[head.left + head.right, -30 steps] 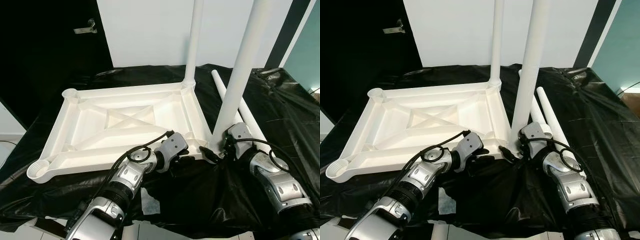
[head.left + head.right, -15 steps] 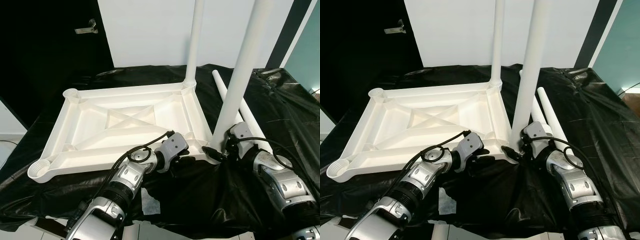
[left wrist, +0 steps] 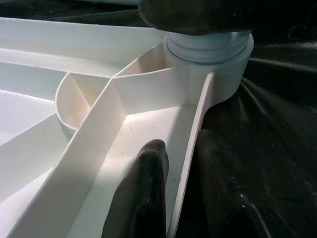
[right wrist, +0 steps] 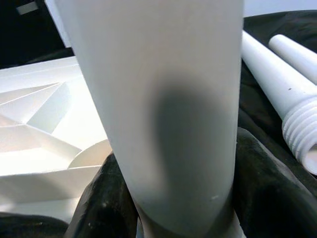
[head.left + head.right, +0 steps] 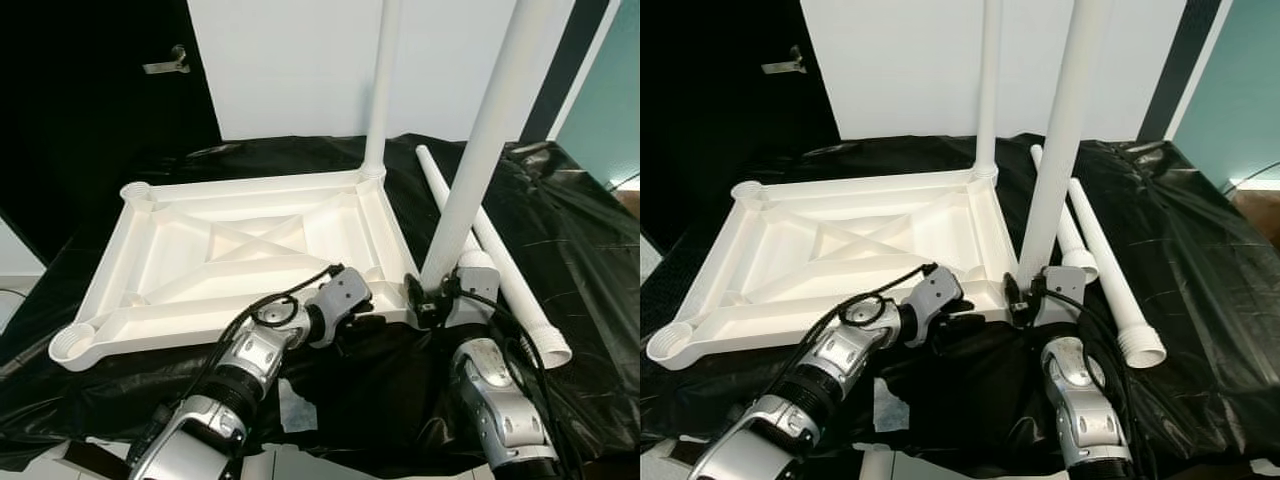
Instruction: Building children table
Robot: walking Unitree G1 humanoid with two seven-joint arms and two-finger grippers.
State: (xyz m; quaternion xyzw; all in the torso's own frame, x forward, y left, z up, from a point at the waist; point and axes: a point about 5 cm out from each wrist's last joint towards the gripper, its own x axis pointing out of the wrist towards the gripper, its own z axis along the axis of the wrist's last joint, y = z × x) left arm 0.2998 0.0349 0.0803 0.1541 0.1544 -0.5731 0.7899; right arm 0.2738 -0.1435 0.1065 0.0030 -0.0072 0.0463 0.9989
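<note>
The white plastic table top point(image 5: 250, 240) lies upside down on a black sheet. One white leg point(image 5: 380, 90) stands in its far right corner. A second leg point(image 5: 480, 160) stands in the near right corner socket. My right gripper point(image 5: 432, 300) is shut on the base of this near leg point(image 4: 158, 99), one black finger point(image 4: 99, 208) on each side. My left gripper point(image 5: 372, 322) is shut on the top's near rim point(image 3: 190, 148) just beside that socket, one finger point(image 3: 143, 198) inside the rim and the other outside.
Two loose white legs point(image 5: 500, 260) lie side by side on the black sheet point(image 5: 580, 230) to the right, threaded ends toward me. The corner sockets at far left point(image 5: 137, 192) and near left point(image 5: 75, 345) hold nothing. A white wall and a dark door stand behind.
My right forearm has swung in from the right to straight below the near leg, the gripper staying on the leg's base. The left gripper has kept its hold. The camera shifted slightly.
</note>
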